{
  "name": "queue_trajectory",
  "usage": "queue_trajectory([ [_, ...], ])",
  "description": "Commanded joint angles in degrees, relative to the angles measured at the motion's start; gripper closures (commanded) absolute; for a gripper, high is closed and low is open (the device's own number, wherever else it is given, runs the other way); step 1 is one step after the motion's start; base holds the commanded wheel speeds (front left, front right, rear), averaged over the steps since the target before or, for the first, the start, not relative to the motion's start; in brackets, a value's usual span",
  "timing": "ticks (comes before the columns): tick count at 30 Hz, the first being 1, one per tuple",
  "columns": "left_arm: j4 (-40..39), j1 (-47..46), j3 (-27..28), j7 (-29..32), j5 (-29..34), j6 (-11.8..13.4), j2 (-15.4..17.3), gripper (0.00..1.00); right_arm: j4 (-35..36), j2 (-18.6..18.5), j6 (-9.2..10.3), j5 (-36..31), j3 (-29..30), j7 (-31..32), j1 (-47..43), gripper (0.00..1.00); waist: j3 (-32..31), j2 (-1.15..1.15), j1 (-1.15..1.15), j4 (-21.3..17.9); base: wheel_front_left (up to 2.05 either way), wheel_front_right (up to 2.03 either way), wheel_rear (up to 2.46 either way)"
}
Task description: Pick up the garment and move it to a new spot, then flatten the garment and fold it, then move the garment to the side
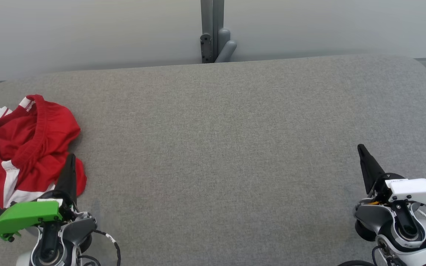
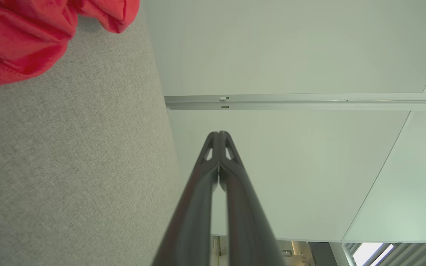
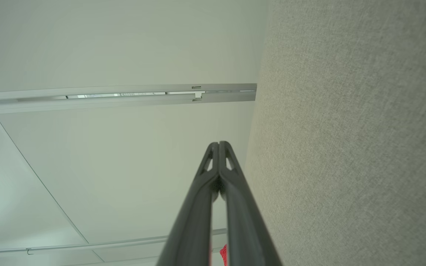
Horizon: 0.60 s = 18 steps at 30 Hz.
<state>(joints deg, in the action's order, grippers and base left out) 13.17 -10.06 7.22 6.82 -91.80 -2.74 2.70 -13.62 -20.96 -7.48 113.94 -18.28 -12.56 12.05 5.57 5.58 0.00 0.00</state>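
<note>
The garment [image 1: 24,147] is a crumpled heap of red cloth with white panels, lying at the far left of the grey table [image 1: 220,155]. Its red folds [image 2: 20,33] also fill the top left corner of the left wrist view. My left gripper [image 1: 71,158] hovers at the heap's lower right edge, fingers together and empty, its tips [image 2: 219,133] pressed shut. Far across the table at the lower right, my right gripper [image 1: 361,148] is shut as well, tips [image 3: 219,143] meeting with nothing between them. A sliver of red cloth [image 3: 223,254] peeks beside its fingers.
The grey fabric-covered table has rounded corners and spreads wide between both arms. Behind its far edge stands a pale wall with a grey metal post and bracket [image 1: 213,33].
</note>
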Motion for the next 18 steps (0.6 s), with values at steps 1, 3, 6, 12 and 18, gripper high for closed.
queue_trajectory([
  [1,-0.15,-0.49,0.01,0.07,-0.09,0.19,0.36,1.0,0.14,-0.39,-0.02,0.38,-0.1,-0.28,0.2,1.0,0.0,0.0,0.0,0.0,0.0,0.0,0.0],
  [3,0.57,0.38,-0.02,-0.04,0.0,-0.01,-0.11,1.0,-0.53,0.44,0.01,-0.04,-0.13,0.01,-0.29,1.0,0.01,0.0,0.0,0.0,0.0,0.0,0.0],
  [6,1.17,1.24,-0.19,-0.4,0.01,-0.13,-0.24,0.0,-1.04,1.29,0.01,-0.69,-0.22,-0.04,-1.04,0.0,0.01,-0.02,0.0,0.01,0.0,0.0,0.0],
  [12,0.95,2.38,-0.85,-2.16,0.99,-0.53,-0.1,0.0,-1.05,2.72,0.01,-5.78,0.98,-0.26,-1.7,0.0,-0.06,-0.08,0.0,0.05,0.0,0.0,0.0],
  [18,1.33,3.01,-1.14,-4.06,5.53,-0.9,0.42,0.0,-0.12,4.02,0.01,-15.47,2.94,-0.45,-2.16,0.0,0.14,0.0,0.0,0.11,0.0,0.0,0.0],
])
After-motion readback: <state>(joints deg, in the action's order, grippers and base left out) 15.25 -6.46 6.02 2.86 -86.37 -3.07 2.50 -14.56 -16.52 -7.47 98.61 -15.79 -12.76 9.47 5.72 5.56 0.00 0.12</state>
